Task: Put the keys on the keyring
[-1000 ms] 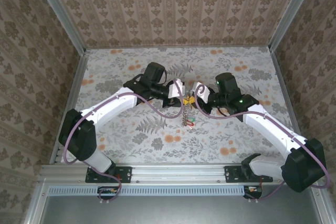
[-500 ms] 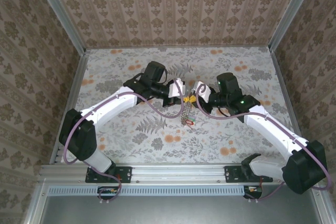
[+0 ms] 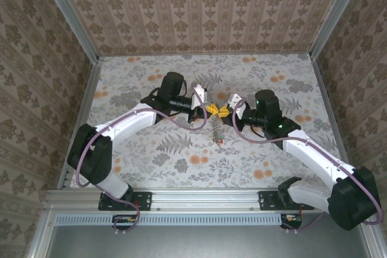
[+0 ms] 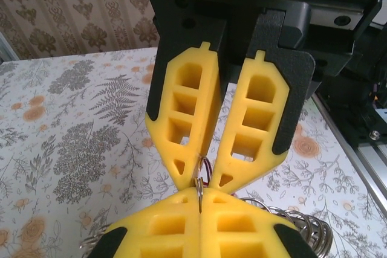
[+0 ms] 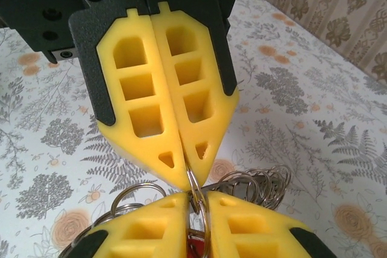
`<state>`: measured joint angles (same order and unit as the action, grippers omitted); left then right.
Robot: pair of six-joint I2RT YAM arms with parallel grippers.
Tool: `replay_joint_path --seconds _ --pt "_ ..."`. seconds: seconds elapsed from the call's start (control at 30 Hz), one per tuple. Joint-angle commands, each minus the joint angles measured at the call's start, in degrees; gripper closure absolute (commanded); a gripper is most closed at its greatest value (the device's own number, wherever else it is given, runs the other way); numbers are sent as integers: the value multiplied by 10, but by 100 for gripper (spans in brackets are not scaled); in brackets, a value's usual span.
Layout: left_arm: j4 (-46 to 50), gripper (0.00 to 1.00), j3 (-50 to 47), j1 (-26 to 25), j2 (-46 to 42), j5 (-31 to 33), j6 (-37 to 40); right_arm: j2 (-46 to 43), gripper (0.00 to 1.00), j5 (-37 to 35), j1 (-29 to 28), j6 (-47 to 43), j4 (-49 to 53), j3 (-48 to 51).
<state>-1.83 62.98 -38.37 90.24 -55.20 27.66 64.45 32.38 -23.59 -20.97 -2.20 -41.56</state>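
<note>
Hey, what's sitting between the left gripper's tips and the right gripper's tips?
A thin wire loop of the keyring. The shut left gripper pinches it, and it runs on into the slit between the right gripper fingers. Both wrist views show it.

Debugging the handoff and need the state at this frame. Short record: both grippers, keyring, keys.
left gripper: shut, pinching a loop of the keyring
right gripper: tip to tip with the left, fingers narrowly parted, ring wire in the gap
keyring: chain of loops running from the pinch toward the near edge of the table
keys: coloured heads at the chain's far end; too small to tell if threaded
</note>
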Motion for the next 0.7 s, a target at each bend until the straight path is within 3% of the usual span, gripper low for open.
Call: replay_joint_path --seconds 0.0,0.53,0.67 --pt "-118 100 -21 4 -31 -47 -61 0 82 0 7 33 -30 28" --pt "-302 100 -80 6 -24 -30 -164 28 76 26 11 146 -157 81" --pt "-307 100 -86 7 -25 -23 -164 24 74 24 11 152 -146 68"
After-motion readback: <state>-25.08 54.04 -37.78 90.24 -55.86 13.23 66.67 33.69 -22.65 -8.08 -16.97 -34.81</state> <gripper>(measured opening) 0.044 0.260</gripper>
